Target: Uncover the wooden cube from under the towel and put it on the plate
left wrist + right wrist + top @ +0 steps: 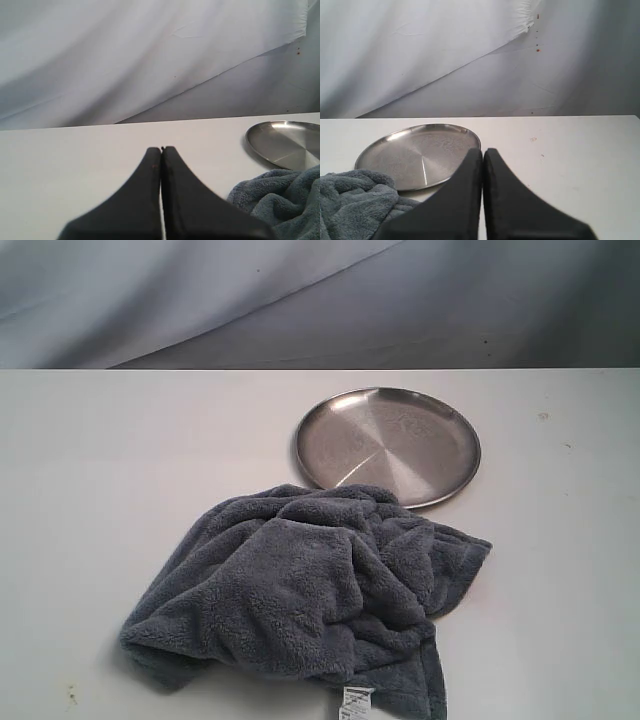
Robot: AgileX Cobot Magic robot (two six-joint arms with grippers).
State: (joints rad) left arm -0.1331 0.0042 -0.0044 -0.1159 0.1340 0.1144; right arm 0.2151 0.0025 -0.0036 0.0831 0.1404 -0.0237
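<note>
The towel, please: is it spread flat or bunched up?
Bunched up: the towel lies in a rumpled heap with deep folds, its far edge overlapping the near rim of the plate.

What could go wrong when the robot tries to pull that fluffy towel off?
The towel lies over part of the rim of the plate, so tugging it might drag the plate along. The wooden cube is nowhere in sight under the bunched folds, so a grab could catch it too or send it tumbling away. The left gripper and the right gripper are both shut, so they must open before they can pinch any cloth.
</note>
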